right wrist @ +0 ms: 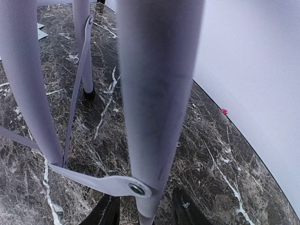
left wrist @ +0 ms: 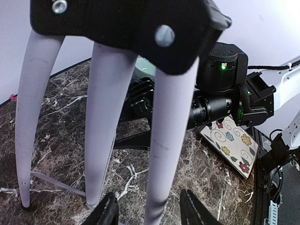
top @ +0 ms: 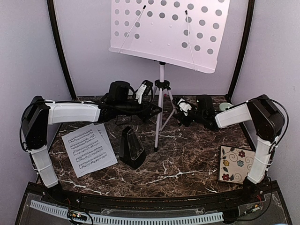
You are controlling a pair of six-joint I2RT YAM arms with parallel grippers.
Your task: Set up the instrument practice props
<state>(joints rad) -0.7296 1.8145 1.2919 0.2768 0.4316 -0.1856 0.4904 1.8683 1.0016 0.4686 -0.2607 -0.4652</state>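
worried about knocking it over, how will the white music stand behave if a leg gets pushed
Probably top-heavy: a wide desk sits high on a thin pole. The tripod legs look close-set, so it may tip rather than resist. On the smooth marbled tabletop the feet might slide first.

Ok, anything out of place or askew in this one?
The stand's desk looks askew: its lower edge slopes down to the right, not level. The music sheets lie flat and the metronome stands upright; nothing is spilled or broken.
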